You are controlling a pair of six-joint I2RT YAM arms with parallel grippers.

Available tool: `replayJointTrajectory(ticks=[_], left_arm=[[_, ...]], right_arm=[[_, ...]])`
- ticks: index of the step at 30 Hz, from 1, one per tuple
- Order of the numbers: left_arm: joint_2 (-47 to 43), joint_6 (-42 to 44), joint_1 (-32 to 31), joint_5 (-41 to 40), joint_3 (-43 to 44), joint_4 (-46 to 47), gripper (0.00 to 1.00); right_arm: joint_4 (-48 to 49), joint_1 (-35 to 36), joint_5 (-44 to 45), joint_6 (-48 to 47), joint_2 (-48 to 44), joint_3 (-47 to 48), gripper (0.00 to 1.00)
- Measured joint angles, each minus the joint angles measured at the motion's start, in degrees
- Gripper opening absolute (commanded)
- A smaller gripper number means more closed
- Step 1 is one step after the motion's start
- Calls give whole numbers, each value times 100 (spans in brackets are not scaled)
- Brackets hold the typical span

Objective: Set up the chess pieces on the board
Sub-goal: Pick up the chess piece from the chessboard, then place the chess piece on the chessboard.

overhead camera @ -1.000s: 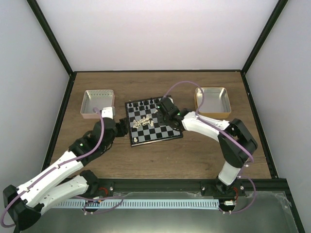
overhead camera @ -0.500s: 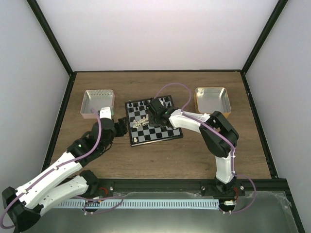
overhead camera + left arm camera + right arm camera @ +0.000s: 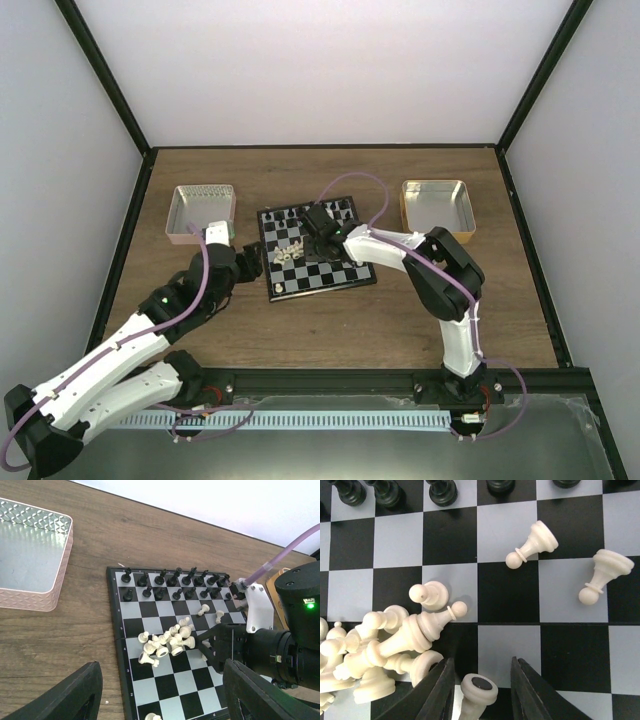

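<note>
The board [image 3: 322, 272] lies at mid-table, with black pieces [image 3: 310, 212] standing along its far rows. Cream-white chess pieces [image 3: 289, 252] lie toppled in a pile [image 3: 167, 642] on its left middle. Two more white pieces [image 3: 532, 542] [image 3: 602, 575] lie apart to the right. My right gripper [image 3: 481, 690] is low over the board beside the pile, open. One fallen white piece [image 3: 479, 694] lies between its fingers [image 3: 437, 690], with gaps on both sides. My left gripper [image 3: 160, 700] hovers open by the board's left edge and holds nothing.
A pink metal tray [image 3: 203, 212] stands left of the board and a gold tray [image 3: 437, 208] to its right. One white piece [image 3: 152, 716] stands at the board's near edge. The right arm stretches over the board's right half.
My right arm has swung left across the board to the edge of the white pile, and its jaws have narrowed a little. The left arm has stayed still.
</note>
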Motion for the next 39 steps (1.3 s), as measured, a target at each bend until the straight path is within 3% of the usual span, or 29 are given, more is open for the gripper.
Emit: replayJointTrajectory(ticks=[8,19,30,39], left_arm=[[-2,-4,0,24,-24,2,68],[74,-48,0,555,-297,284,69],[1263,181,-42,2347,-688,1425,52],[1534,474,-214,2964,-726,1993,40]], right_arm=[[-55,20,46,85,0,-9,16],[238,26,-22,791,-625,-839,12],[1421,26,-1248,2459,-1919,-1974,12],[2111,35,-2277,3141,-2105,-2389,12]])
